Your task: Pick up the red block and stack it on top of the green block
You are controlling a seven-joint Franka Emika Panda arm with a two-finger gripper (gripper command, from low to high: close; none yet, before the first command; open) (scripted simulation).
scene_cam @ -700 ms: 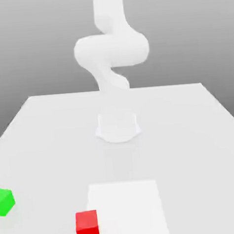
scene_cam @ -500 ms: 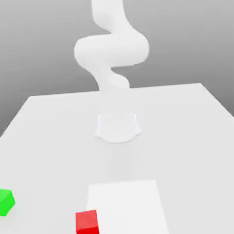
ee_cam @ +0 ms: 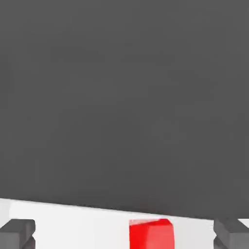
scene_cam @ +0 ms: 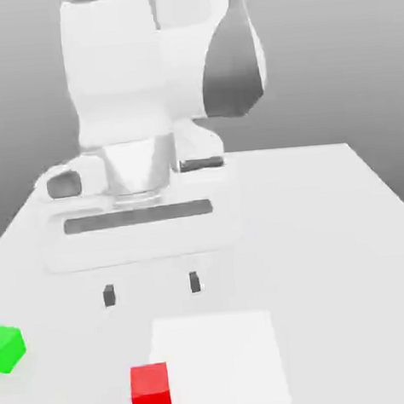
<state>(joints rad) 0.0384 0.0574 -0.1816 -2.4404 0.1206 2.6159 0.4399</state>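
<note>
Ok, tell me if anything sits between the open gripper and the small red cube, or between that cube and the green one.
Nothing visible does. The gripper hangs open above the white table, with bare surface between it and the small matte red cube. The stretch from there to the small matte green cube is bare too.

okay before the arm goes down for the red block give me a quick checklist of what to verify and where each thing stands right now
1. Gripper open: ok, fingers stand wide apart with nothing between.
2. Red block free on the table: ok.
3. Gripper centred over red block: not ok, the block lies nearer the camera.
4. Green block top bare for stacking: ok.
5. Blocks apart from each other: ok.
</note>
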